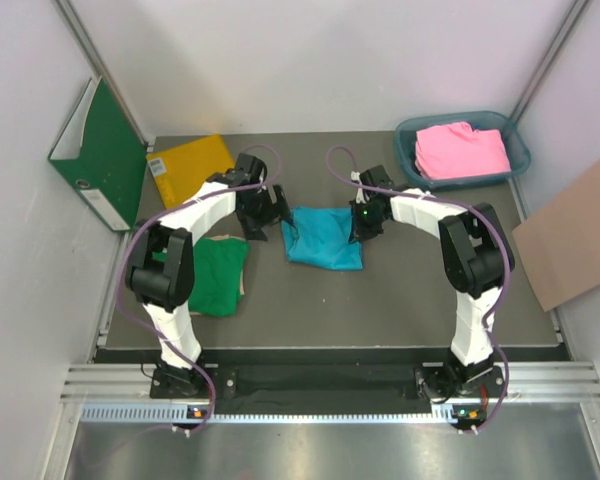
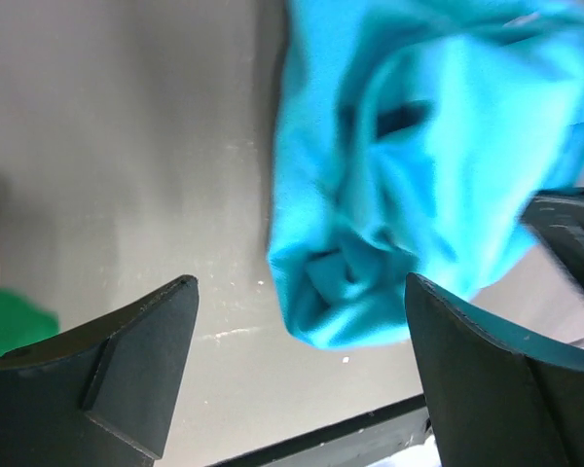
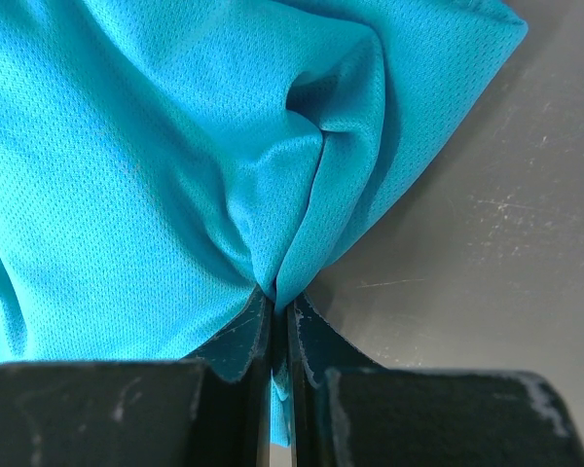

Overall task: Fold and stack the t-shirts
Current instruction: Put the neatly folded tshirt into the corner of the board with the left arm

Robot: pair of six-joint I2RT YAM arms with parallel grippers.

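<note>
The turquoise-blue t-shirt point(image 1: 323, 237) lies bunched in the middle of the table. It fills the right wrist view point(image 3: 156, 165) and shows in the left wrist view point(image 2: 409, 165). My right gripper point(image 1: 358, 228) is shut on its right edge, with cloth pinched between the fingers point(image 3: 279, 306). My left gripper point(image 1: 276, 222) is open and empty just left of the shirt, its fingers point(image 2: 141, 341) wide apart with the shirt's rolled corner between and beyond them. The bright green t-shirt point(image 1: 216, 275) lies folded at the left. The pink t-shirt point(image 1: 462, 150) sits in a bin.
A teal bin point(image 1: 413, 143) stands at the back right. A yellow envelope point(image 1: 188, 165) lies at the back left, next to an upright green binder point(image 1: 100, 155). A brown cardboard sheet point(image 1: 575, 235) leans at the right wall.
</note>
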